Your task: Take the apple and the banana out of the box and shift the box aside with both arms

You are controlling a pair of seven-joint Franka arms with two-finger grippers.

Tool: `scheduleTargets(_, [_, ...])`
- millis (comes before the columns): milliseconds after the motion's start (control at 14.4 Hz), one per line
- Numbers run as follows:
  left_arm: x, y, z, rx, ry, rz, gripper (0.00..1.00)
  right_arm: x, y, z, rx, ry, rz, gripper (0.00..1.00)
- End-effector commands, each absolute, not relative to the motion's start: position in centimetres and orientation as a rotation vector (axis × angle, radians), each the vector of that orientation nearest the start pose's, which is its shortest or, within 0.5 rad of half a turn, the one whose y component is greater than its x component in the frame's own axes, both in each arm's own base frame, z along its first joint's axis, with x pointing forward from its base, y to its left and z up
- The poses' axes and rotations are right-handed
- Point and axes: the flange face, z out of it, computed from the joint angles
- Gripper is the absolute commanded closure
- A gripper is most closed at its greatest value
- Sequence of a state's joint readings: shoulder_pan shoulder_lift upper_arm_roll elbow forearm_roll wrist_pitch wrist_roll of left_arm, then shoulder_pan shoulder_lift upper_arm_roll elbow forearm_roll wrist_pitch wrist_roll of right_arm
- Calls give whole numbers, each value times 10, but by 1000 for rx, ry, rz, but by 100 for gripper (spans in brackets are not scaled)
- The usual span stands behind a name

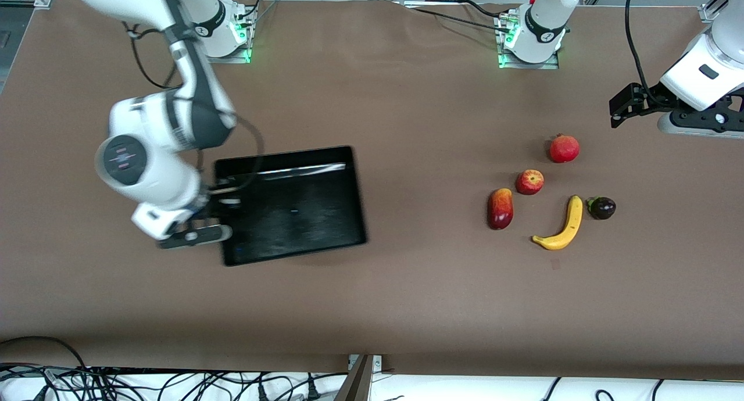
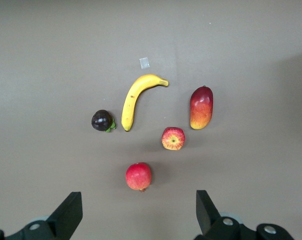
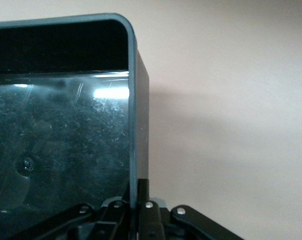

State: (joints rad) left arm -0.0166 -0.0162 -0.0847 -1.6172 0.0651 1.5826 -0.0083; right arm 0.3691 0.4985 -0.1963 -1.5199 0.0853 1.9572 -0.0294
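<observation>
Front view. Seen toward the right arm's end of the table: the black box (image 1: 302, 206), lifted off the brown table (image 1: 407, 308). Right gripper (image 1: 224, 206) at the box's wall on the side toward the right arm's end, fingers pinched together on that wall. Gathered toward the left arm's end, well apart from the box: five fruits. Pomegranate (image 1: 564, 149) farthest from the camera; apple (image 1: 530, 182) a little nearer; mango (image 1: 500, 208) beside the apple, toward the box; banana (image 1: 562, 226) nearest the camera, with the dark purple fruit (image 1: 602, 208) just beside its upper tip. Left gripper (image 1: 625, 107) held up over bare table near the left arm's edge, clear of every fruit; arm waiting.

Left wrist view. Looked straight down on the five fruits: pomegranate (image 2: 139, 176), apple (image 2: 173, 138), mango (image 2: 201, 107), banana (image 2: 136, 99), dark purple fruit (image 2: 102, 120), none touching another. Small pale square mark (image 2: 144, 62) on the table by the banana. Left gripper's fingers (image 2: 68, 212) spread wide apart, nothing between them.

Right wrist view. Filled mostly by the box's glossy floor and rounded corner (image 3: 122, 30). Right gripper (image 3: 137, 200) clamped on the thin wall, one finger inside, one outside.
</observation>
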Motion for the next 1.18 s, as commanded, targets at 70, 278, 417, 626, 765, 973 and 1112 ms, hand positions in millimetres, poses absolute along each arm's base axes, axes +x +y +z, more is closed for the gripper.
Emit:
scheduleTargets(70, [553, -49, 617, -3086, 157, 27, 0, 663, 59, 347, -3079, -285, 137, 100])
scheduleTargets(278, [553, -43, 616, -3084, 142, 34, 0, 649, -5, 308, -3079, -261, 133, 100])
scheduleTargets(417, [553, -45, 616, -3082, 142, 32, 0, 633, -39, 279, -3090, -228, 104, 100])
scheduleTargets(626, [553, -47, 616, -3082, 147, 31, 0, 606, -64, 254, -3071, -126, 139, 100])
scheduleTargets(765, [553, -48, 616, -3087, 150, 34, 0, 590, -71, 240, -3073, -93, 147, 100])
scheduleTargets(973, [552, -53, 616, -3081, 154, 35, 0, 586, -72, 238, -3076, -88, 131, 7])
scheduleTargets(1112, [552, -49, 616, -3080, 152, 33, 0, 591, -68, 266, -3074, -88, 70, 0])
